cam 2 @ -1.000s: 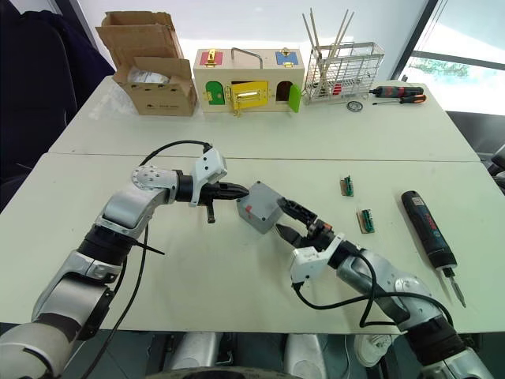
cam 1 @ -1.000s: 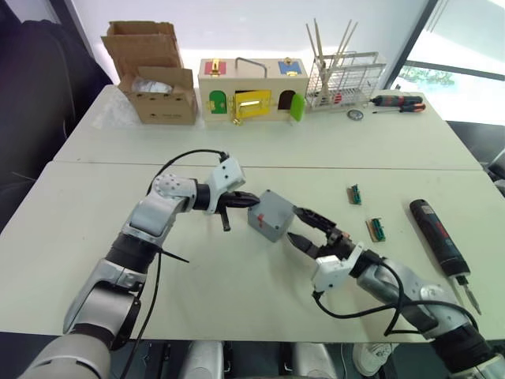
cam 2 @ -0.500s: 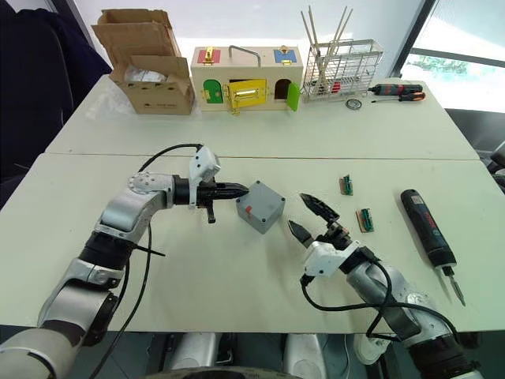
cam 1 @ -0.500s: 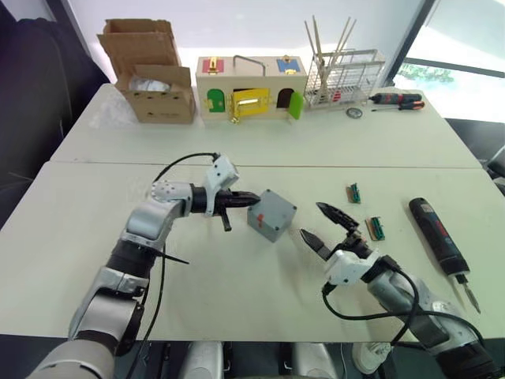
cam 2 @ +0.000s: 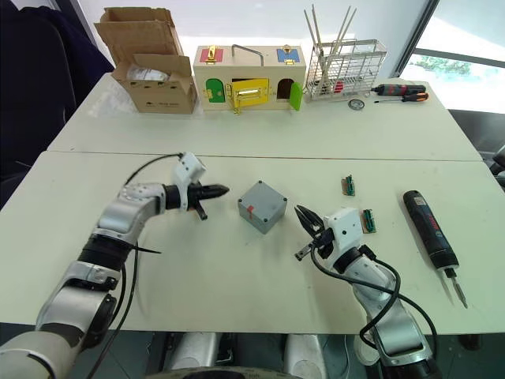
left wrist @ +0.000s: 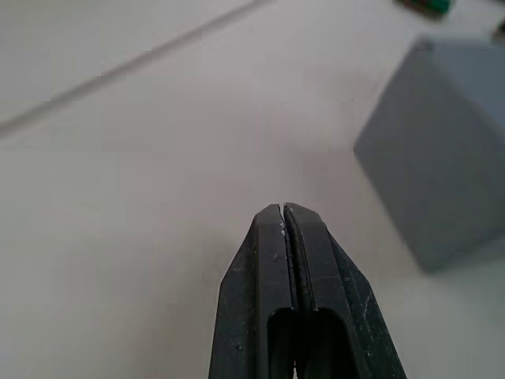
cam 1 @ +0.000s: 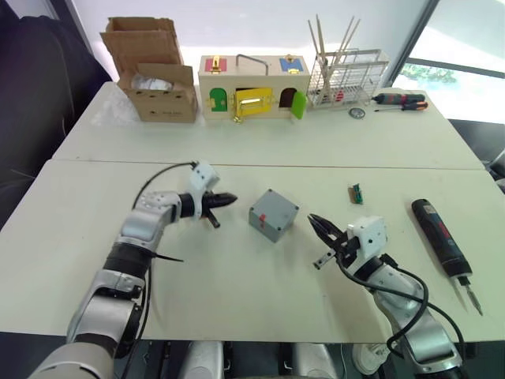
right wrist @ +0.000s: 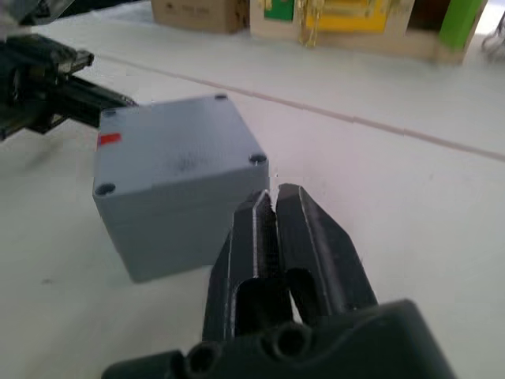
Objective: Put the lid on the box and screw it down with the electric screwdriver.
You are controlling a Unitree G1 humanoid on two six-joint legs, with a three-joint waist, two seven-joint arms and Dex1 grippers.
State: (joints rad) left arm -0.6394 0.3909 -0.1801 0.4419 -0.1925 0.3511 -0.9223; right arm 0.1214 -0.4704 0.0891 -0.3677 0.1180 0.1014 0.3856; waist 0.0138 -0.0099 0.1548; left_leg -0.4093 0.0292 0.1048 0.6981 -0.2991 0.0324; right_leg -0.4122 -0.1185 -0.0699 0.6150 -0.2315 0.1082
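- Two grippers, both empty: left gripper (cam 1: pixel 225 199) has fingers pressed together, tip just beside the box (cam 1: pixel 273 215), not touching; right gripper (right wrist: pixel 273 194) fingers also closed with nothing between them, near the box's other side, apart from it.
- Box sits on the near table (cam 1: pixel 237 292) between the grippers, red mark on its top face, corner screw holes visible in right wrist view.
- Lid looks already seated on the box; can't confirm a seam, can't tell if screws are in.
- Electric screwdriver (cam 1: pixel 439 236) lies flat, well to the right, untouched.
- Judged progress: lid likely placed; screwing down still to do, tool not yet picked up.
- Containers at back: cardboard box (cam 1: pixel 154 81) open, something pale inside, unclear what; wire rack (cam 1: pixel 343 77) holding thin sticks; wooden latch box (cam 1: pixel 251 86), yellow door ajar.
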